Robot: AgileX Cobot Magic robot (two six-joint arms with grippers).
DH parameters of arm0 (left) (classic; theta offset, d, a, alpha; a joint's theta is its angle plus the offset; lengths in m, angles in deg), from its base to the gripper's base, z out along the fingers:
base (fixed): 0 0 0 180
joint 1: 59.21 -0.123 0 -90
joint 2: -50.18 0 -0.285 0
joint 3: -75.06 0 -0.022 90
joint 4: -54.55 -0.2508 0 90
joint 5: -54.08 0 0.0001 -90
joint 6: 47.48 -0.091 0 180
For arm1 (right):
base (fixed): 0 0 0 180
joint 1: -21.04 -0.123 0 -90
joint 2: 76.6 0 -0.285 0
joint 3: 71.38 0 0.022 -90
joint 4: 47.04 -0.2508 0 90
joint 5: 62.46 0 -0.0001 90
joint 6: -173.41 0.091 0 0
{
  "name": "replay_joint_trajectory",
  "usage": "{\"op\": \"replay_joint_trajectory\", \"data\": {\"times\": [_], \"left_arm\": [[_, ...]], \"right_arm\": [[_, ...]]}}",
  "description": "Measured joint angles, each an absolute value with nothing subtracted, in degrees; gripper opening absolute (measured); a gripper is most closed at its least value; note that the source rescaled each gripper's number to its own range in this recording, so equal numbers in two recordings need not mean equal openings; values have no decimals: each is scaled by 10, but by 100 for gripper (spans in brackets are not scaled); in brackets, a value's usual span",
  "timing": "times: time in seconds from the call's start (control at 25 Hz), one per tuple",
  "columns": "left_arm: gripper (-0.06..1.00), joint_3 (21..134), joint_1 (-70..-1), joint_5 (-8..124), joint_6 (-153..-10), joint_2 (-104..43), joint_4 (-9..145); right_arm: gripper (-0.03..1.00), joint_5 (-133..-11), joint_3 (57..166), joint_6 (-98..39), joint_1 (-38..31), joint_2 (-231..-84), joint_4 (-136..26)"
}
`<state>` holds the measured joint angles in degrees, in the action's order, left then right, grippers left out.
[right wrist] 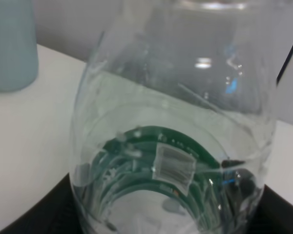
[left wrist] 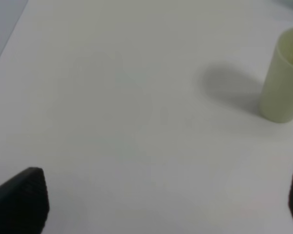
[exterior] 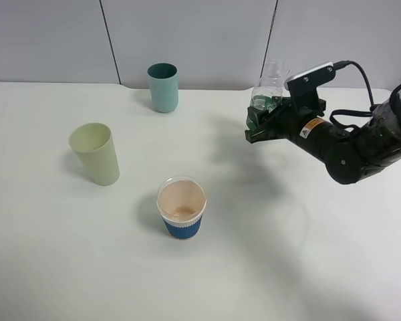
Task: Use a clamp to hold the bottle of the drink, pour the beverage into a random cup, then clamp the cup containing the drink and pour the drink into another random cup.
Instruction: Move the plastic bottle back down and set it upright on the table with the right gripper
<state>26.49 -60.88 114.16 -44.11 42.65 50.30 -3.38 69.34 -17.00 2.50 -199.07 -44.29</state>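
Note:
My right gripper (exterior: 262, 122) is shut on the bottle (exterior: 269, 90), a clear plastic one with a dark green label, held nearly upright above the table at the back right. In the right wrist view the bottle (right wrist: 176, 136) fills the frame, and clear drink (right wrist: 151, 122) shows inside it. The pale yellow-green cup (exterior: 95, 153) stands at the left, and the blue-sleeved paper cup (exterior: 182, 208) stands in the front middle. My left gripper (left wrist: 161, 197) is open over bare table, with the pale cup (left wrist: 283, 78) some way ahead of it. The left arm is out of the exterior view.
A darker teal tumbler (exterior: 163, 87) stands at the back middle near the wall and also shows in the right wrist view as a blurred teal tumbler (right wrist: 12, 44). The white table (exterior: 287, 254) spreads wide around the cups. Grey wall panels close the far edge.

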Motion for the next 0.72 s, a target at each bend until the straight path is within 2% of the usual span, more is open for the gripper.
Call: {"op": "replay_joint_trajectory", "data": {"times": [0.72], "left_arm": [[100,265,-609,1142,-441,427,503]], "right_arm": [[0,2,694,-120,28,-2040,-445]]}}
